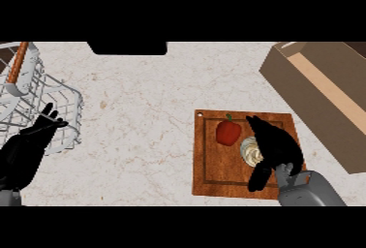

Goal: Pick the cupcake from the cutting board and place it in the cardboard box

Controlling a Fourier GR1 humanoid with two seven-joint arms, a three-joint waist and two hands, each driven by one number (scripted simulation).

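- Counter (pixel 143 121): pale marbled surface across the frame
- Cardboard box (pixel 322 97): upper right, open
- Wire basket (pixel 43 106): upper left
- Cutting board (pixel 214 164): lower centre-right; carries a red pepper (pixel 228 131) and the cupcake (pixel 251 151)
- Right hand (pixel 275 143): over the board, fingers curved against the cupcake's right side; cupcake partly hidden, on the board
- Left hand (pixel 32 140): lower left, open, fingers up, holding nothing

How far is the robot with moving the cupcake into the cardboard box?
Done: the right hand has reached the cutting board and covers part of the cupcake, which lies beside a red pepper. In hand: the grasp; whether the fingers already close round it cannot be seen. Left: lifting it and carrying it to the cardboard box. The left hand rests open by the wire basket.
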